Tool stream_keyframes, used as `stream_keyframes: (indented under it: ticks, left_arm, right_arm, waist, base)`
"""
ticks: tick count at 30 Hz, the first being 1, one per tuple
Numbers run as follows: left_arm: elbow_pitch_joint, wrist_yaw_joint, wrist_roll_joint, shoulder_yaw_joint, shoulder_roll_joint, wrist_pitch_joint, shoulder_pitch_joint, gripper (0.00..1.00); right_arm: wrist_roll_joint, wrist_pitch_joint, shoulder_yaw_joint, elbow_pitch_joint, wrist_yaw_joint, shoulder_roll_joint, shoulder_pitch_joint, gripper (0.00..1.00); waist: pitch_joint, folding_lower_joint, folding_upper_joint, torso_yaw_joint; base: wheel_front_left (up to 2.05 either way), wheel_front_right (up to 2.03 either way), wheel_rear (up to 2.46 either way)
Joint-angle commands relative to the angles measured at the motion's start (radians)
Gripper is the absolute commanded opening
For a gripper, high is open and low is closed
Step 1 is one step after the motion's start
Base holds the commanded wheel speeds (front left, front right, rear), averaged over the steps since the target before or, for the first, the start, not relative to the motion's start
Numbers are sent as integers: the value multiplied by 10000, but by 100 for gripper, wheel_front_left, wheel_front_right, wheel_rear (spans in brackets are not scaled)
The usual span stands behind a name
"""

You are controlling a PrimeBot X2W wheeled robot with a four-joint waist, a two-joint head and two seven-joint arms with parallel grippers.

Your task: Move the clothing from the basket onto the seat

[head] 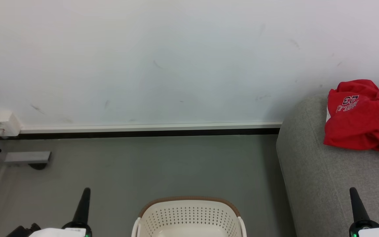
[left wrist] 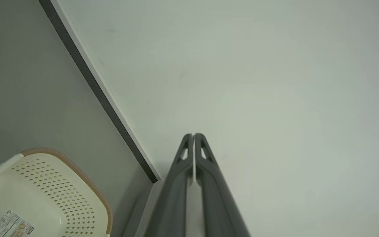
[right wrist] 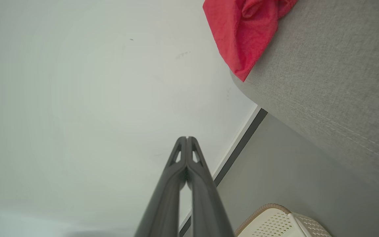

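Note:
The red clothing (head: 362,120) lies crumpled on the grey seat (head: 321,184) at the right, its white number print facing up; the right wrist view catches a red fold (right wrist: 242,36) on the seat (right wrist: 334,82). The cream basket (head: 189,217) with a brown rim stands on the floor at the bottom centre, and what I see of its inside (left wrist: 41,197) holds no fabric. My left gripper (head: 86,190) is shut, at the lower left beside the basket, fingers together (left wrist: 193,135). Over the seat's front part at the lower right, my right gripper (head: 352,189) is shut and holds nothing (right wrist: 187,138).
A white wall (head: 163,59) with a dark skirting strip (head: 143,133) runs across ahead. A white socket box (head: 0,123) and a grey metal foot (head: 28,158) sit at the far left. Grey floor (head: 163,164) lies between basket and wall.

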Motion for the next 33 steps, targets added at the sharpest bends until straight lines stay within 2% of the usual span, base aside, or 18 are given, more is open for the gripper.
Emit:
stream_keyframes:
  ticks: [1,33]
  left_arm:
    - [-104,-57,-249,42,68,56,-137,0]
    - [-350,-72,-2704,278,78,717,-353,0]
  right_arm:
    - [195,43,-38,-88,-16,-110,-163,0]
    - [2552,697,-233,-225,-22,-119,-472,0]
  waist:
    - [2,-1,0,-3]
    - [98,-1,0,-106]
  base:
    - [0,0,0]
    - [0,0,0]
